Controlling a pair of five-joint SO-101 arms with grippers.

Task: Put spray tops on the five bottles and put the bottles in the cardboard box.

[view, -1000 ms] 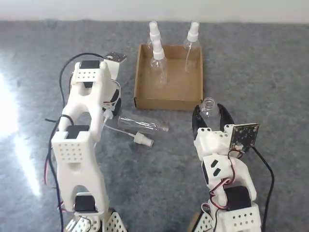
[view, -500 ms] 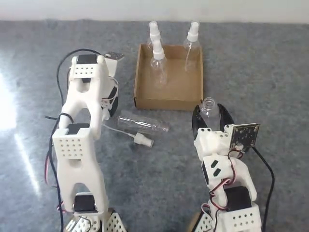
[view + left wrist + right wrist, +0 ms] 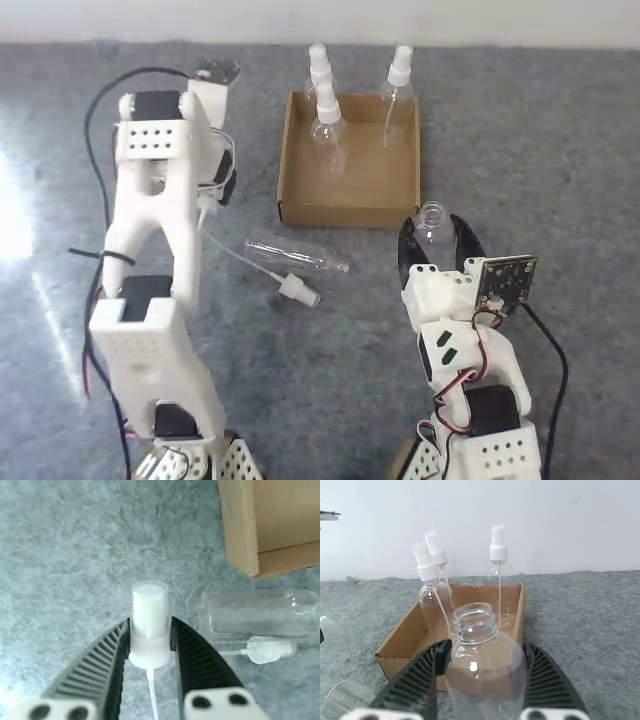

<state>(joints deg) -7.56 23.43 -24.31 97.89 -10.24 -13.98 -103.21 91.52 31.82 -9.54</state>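
Your left claw (image 3: 150, 625) is clamped on a top (image 3: 149, 612). It grips the collar, and the dip tube trails back between the jaws. It hangs above the table (image 3: 560, 150), off the box (image 3: 345, 212) by the side wall nearest the lying bottle (image 3: 295, 257). I judge that grip leaves the tube free to go into a neck.

Your right claw (image 3: 434, 232) is closed around the open bottle (image 3: 431, 215). It holds the bottle upright just in front of the box's near wall, with the mouth up and uncovered. That looks like a presenting hold: the bottle is steady and ready to take the top, and it is a short way from the box once capped.

Count the bottles as five:
- Three capped bottles (image 3: 328, 125) stand inside the box.
- One open bottle is in your right claw.
- One lies on its side near the box's near corner.

Count the tops as five too:
- Three are fitted on the bottles in the box.
- One is in your left claw.
- One loose top (image 3: 298, 290) lies just beside the lying bottle, on the side away from the box.

So by my reckoning two bottles need capping and boxing.
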